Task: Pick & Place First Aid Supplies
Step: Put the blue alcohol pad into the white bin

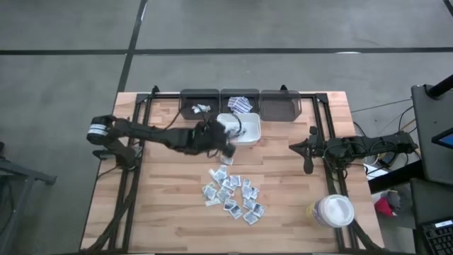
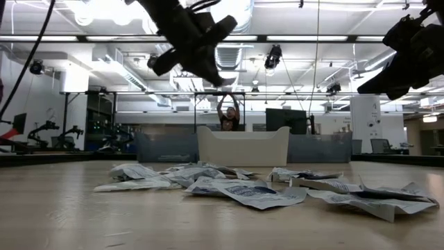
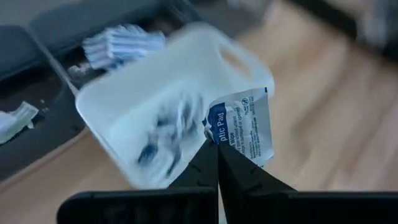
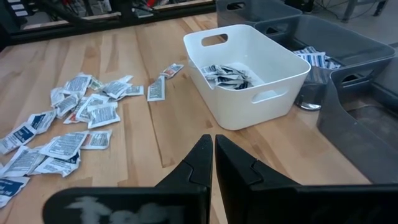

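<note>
The left arm reaches rightward across the frame's centre, its left gripper (image 1: 225,144) pinched tight. At right of the frame, the right gripper (image 1: 307,167) rests closed, empty.

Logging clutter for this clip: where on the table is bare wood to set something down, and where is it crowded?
Bare wood lies between the white bin and the right end effector, and left of the sachet pile. Crowded: the pile itself, the dark bins along the far edge, and the white tub at the near right corner.

White sachets (image 4: 74,118) blue-printed, bin (image 4: 245,71) seemingly white
</note>
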Available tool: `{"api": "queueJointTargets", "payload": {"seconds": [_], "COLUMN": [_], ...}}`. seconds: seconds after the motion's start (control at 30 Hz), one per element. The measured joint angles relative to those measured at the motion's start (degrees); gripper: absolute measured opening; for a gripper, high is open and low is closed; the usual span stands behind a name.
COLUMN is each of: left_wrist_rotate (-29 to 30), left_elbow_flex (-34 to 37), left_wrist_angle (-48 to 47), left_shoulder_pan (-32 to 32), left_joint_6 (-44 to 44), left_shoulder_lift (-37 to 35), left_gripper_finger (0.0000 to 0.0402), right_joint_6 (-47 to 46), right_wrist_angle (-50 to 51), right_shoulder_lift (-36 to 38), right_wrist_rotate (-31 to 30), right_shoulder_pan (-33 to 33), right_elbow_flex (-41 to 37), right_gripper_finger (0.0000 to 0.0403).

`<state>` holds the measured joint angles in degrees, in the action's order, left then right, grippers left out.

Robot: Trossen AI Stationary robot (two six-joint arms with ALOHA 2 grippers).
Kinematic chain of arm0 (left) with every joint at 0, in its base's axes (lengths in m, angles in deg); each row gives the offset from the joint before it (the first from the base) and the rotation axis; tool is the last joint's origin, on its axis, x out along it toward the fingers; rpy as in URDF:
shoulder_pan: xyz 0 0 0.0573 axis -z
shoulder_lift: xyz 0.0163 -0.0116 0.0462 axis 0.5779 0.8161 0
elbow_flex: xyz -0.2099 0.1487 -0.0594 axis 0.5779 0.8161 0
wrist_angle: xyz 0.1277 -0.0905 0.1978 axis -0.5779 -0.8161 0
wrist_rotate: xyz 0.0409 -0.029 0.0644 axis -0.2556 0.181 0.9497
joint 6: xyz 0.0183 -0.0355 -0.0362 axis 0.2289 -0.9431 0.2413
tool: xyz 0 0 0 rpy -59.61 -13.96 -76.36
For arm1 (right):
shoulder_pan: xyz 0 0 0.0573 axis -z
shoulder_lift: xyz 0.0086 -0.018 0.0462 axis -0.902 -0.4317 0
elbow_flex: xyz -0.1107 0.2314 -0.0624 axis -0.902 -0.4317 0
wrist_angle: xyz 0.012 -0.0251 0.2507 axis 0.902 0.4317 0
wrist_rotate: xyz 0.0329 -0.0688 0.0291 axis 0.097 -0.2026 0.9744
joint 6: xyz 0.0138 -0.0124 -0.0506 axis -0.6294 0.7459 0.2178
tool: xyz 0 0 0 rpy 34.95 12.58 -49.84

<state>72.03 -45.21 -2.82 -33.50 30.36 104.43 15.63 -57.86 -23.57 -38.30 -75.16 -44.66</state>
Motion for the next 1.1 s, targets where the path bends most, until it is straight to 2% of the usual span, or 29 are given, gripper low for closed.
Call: {"api": "queueJointTargets", "payload": {"seconds": [0.13,0.3,0.4,0.63,0.83,1.1], "left_wrist_rotate": [-0.2,-9.3,-12.8,-16.6,-18.9,-19.8], "left_elbow_flex": [-2.3,-6.3,-9.4,-13.9,-14.4,-14.0], "left_wrist_angle": [4.7,5.0,4.8,3.5,2.6,1.4], "left_shoulder_pan": [-5.2,-11.1,-12.9,-14.6,-14.4,-14.3], "left_joint_6": [-7.9,-8.5,-8.1,-8.6,-10.2,-10.0], "left_shoulder_lift": [1.0,5.4,9.1,17.7,21.6,22.2], "left_gripper_finger": [0.0000,0.0000,0.0000,0.0000,0.0007,0.0058], "right_joint_6": [0.0,0.0,0.0,-0.7,-0.8,-0.7], "right_wrist_angle": [0.0,0.0,0.0,0.0,0.1,0.1], "right_shoulder_lift": [0.0,0.0,0.0,0.0,0.0,0.0], "right_wrist_rotate": [0.0,0.0,0.0,0.0,0.0,0.0], "right_shoulder_pan": [0.0,0.0,0.0,0.0,0.0,0.0], "right_elbow_flex": [0.0,0.0,0.0,0.0,0.0,0.0], "right_gripper_finger": [0.0018,0.0018,0.0018,0.0018,0.0018,0.0018]}}
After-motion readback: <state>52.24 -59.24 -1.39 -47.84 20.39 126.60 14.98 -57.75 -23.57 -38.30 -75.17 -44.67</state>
